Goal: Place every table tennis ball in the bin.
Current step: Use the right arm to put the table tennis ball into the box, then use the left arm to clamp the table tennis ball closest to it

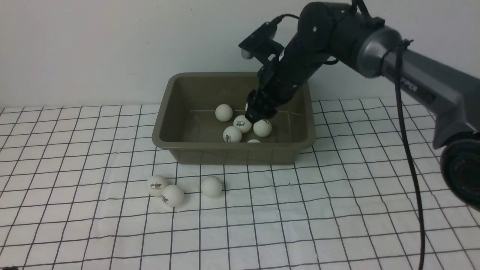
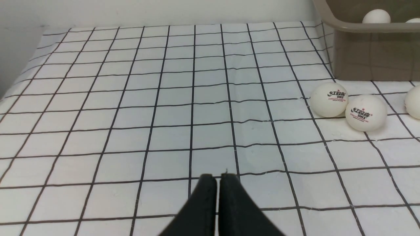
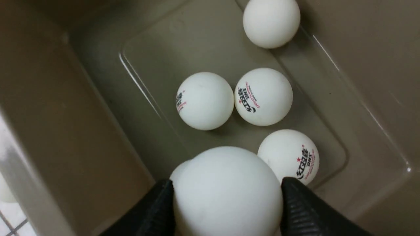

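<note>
Your right hand (image 1: 257,117) reaches down from the upper right of the front frame into the rectangular olive-grey plastic bin (image 1: 168,93). The bin sits at the centre of that frame on the desk (image 1: 75,150), which is covered by a white cloth with a black grid. The right wrist view shows that hand (image 3: 226,183) pinching one small matte white table tennis ball (image 3: 226,196) inside the bin's walls, with a black fingertip (image 3: 157,203) against each side of it. Five loose balls lie on the bin floor. In the front view you see a lone ball (image 1: 224,112) left of the hand and three bunched balls (image 1: 242,123) just below the hand. There is also a half-hidden ball (image 1: 254,141) behind the front rim. Three more are out on the cloth in the lower left-centre of the front frame, in front of the bin — a logo ball (image 1: 157,185) touching a second logo ball (image 1: 173,195), and a plain ball (image 1: 212,186) near them but apart. Your left hand (image 2: 218,178) shows only in its own wrist view, fingers pressed together on nothing, low over the cloth.
</note>
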Robot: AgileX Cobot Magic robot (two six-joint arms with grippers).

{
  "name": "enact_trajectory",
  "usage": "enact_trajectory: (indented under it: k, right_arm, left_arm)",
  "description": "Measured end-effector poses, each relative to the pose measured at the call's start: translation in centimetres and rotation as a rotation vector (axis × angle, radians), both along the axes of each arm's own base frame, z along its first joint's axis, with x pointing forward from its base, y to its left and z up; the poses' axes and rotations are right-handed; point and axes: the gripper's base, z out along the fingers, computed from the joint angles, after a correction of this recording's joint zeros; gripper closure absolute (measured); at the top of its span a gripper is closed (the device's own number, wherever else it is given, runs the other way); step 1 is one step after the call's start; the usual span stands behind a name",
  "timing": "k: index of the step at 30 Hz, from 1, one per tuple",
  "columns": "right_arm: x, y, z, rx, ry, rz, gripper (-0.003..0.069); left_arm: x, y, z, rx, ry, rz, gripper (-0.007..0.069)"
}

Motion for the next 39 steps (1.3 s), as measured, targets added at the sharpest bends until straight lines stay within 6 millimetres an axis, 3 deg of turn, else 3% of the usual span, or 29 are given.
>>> enact_trajectory:
  k: [8,14,16,19,20,21,22,23,26,27,28,29,35,39]
  right_arm:
    - [0.1,0.0,-0.2,0.006,0.011,-0.022,0.0166]
    - [-0.1,-0.3,0.7,-0.013,-0.016,-0.021,0.0165]
    - [-0.8,-1.0,3.7,-0.038,-0.078,-0.015,0.0228]
    - [-1.4,-1.6,5.8,-0.052,-0.125,-0.011,0.0304]
    - [-2.4,-2.4,9.0,-0.049,-0.187,-0.013,0.0399]
    - [-2.4,-2.4,9.0,-0.049,-0.187,-0.013,0.0399]
    - [-3.4,-3.4,11.7,-0.035,-0.235,-0.023,0.0498]
    - [-4.3,-4.2,13.8,-0.021,-0.267,-0.033,0.0550]
    - [-7.2,-7.6,19.2,0.005,-0.336,-0.076,0.0656]
    - [-7.5,-8.0,19.7,0.007,-0.343,-0.082,0.0658]
    - [-8.9,-9.7,21.8,0.014,-0.377,-0.111,0.0669]
    - [-9.0,-10.0,22.1,0.014,-0.382,-0.115,0.0669]
    - [-13.2,-14.5,27.2,0.091,-0.470,-0.262,0.0673]
    - [-15.1,-15.5,27.6,0.112,-0.450,-0.308,0.0673]
  left_arm:
    - [0.0,0.0,0.0,0.000,0.000,0.000,0.0629]
    - [0.0,0.0,0.0,0.000,0.000,0.000,0.0629]
    - [0.0,0.0,0.0,0.000,0.000,0.000,0.0629]
    - [0.0,0.0,0.0,0.000,0.000,0.000,0.0629]
    - [0.0,0.0,0.0,0.000,0.000,0.000,0.0629]
    - [0.0,0.0,0.0,0.000,0.000,0.000,0.0629]
    - [0.0,0.0,0.0,0.000,0.000,0.000,0.0629]
    - [0.0,0.0,0.0,0.000,0.000,0.000,0.0629]
    - [0.0,-0.2,0.1,-0.069,-0.017,0.000,0.0629]
    - [0.1,-0.2,0.1,-0.069,-0.020,0.001,0.0629]
    - [0.2,-0.4,0.5,-0.213,-0.069,0.009,0.0629]
    - [0.2,-0.4,0.6,-0.231,-0.081,0.012,0.0629]
    - [0.4,-0.8,2.3,-0.864,-0.251,0.066,0.0629]
    - [0.4,-0.5,3.0,-1.157,-0.327,0.110,0.0629]
